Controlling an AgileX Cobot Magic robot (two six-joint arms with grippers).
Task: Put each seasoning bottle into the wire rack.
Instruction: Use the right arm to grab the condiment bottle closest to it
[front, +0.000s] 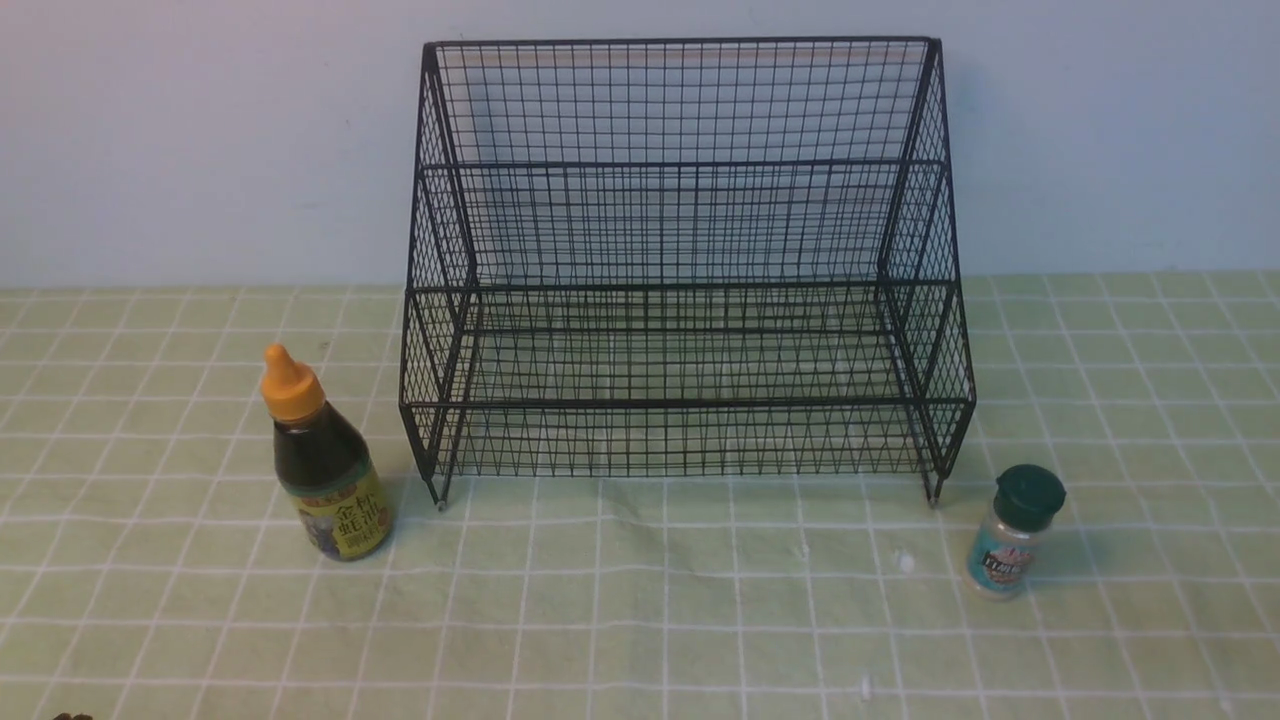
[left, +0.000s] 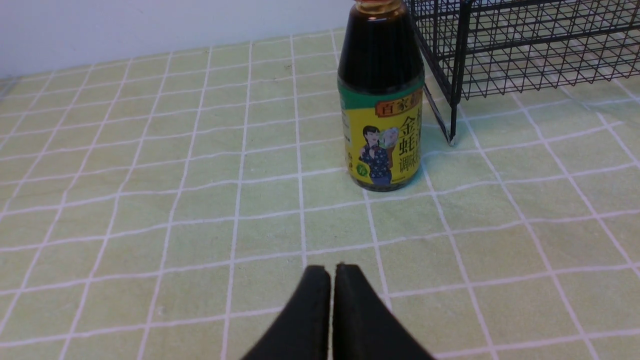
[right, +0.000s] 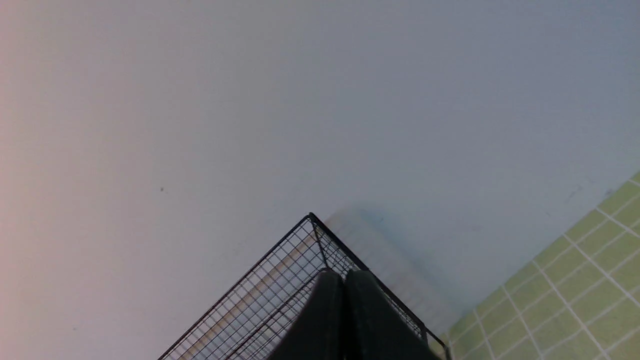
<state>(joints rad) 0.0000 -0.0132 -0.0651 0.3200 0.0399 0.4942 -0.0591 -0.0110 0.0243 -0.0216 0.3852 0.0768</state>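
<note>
Nothing is in the wire rack (front: 680, 290) yet. Both of its shelves are bare, so the whole job is left to do. Two bottles must be picked up and put in.

The left fingers (left: 310, 315) are pressed tight together and hold nothing. The sauce bottle (left: 382, 100) with the orange cap stands upright on the worktop (left: 150, 200). It is out in front of these fingers, a little toward the rack, and well apart from them. One front foot of the rack is just beside the bottle.

The right fingers (right: 325, 320) are pressed tight too, with nothing in them. They point up at a top corner of the rack and the wall (right: 250, 100) behind it. The little shaker (front: 1010, 535) with the green cap stands upright near the rack's other front foot. The right wrist view does not show it, so I cannot tell how far it is from these fingers.
</note>
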